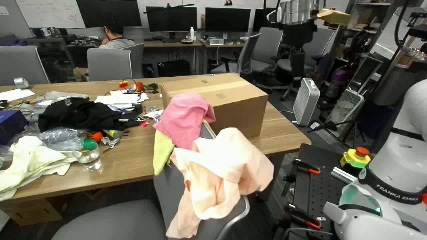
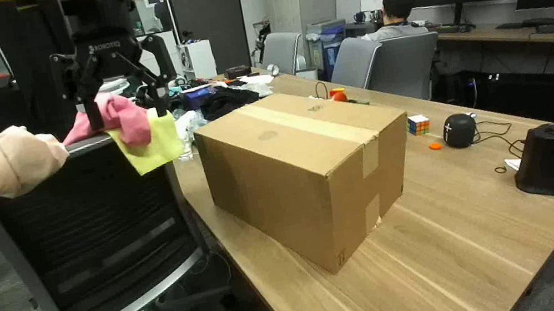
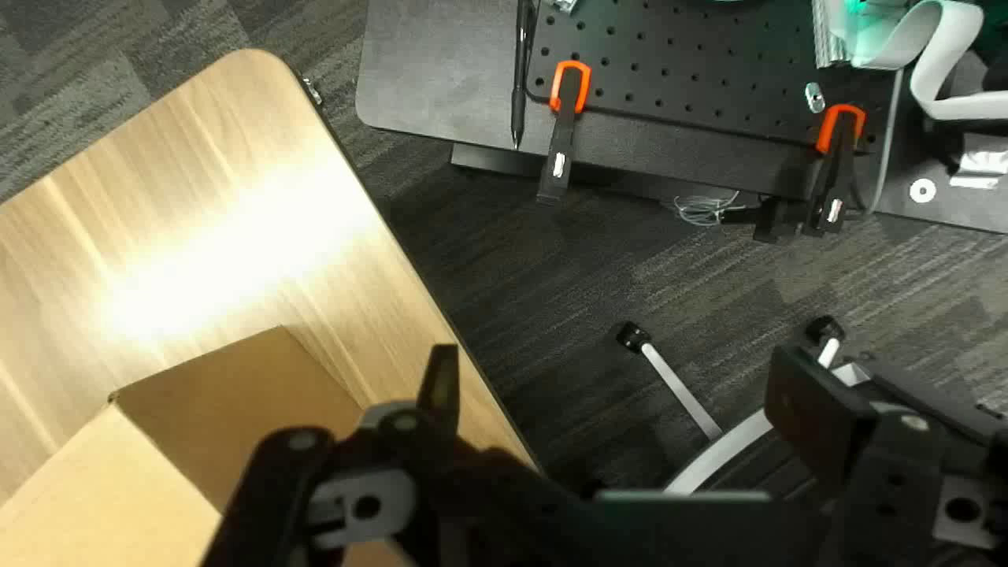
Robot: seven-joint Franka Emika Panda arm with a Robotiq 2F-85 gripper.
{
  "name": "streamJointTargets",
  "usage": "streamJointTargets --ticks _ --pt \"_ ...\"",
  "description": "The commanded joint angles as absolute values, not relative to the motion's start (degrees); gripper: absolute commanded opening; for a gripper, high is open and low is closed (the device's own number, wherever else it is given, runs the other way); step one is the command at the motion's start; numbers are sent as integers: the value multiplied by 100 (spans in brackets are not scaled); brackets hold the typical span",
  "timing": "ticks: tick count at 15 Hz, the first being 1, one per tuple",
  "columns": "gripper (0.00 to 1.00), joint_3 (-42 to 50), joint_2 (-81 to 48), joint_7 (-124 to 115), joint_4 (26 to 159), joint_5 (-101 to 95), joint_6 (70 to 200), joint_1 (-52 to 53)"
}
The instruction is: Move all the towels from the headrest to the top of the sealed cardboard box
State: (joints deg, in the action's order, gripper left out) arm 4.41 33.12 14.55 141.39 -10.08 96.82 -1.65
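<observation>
Upper left of an exterior view, I'm holding fingers (image 2: 93, 113) apart, gripping nothing; pink towel (image 2: 128, 121), yellow towel (image 2: 154, 143) & peach towel (image 2: 2, 163) are lying over chair back (image 2: 97, 225), so I'm prob. prepping pick 1. Next move's calling for lowering & pinching one, bound for box (image 2: 308, 175), mid-frame.

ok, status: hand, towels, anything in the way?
Hand open, holding nothing. On chair back: pink towel, yellow towel, peach towel; none on box yet. Possible snag: pink towel partly covers yellow towel.

Rumpled peach towel (image 1: 227, 170), pink towel (image 1: 184, 118) partly atop lime towel (image 1: 161, 151), across the headrest (image 2: 88, 145) beside the sealed cardboard box (image 2: 280, 177).
</observation>
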Motion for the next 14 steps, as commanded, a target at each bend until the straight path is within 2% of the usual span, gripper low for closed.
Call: streamJointTargets --ticks 1,6,14 --pt "100 476 3315 1436 14112 -1022 9673 -121" --pt "100 456 3299 1463 14079 -1024 9689 -90" --pt "100 -200 3346 1264 14460 -552 10365 729"
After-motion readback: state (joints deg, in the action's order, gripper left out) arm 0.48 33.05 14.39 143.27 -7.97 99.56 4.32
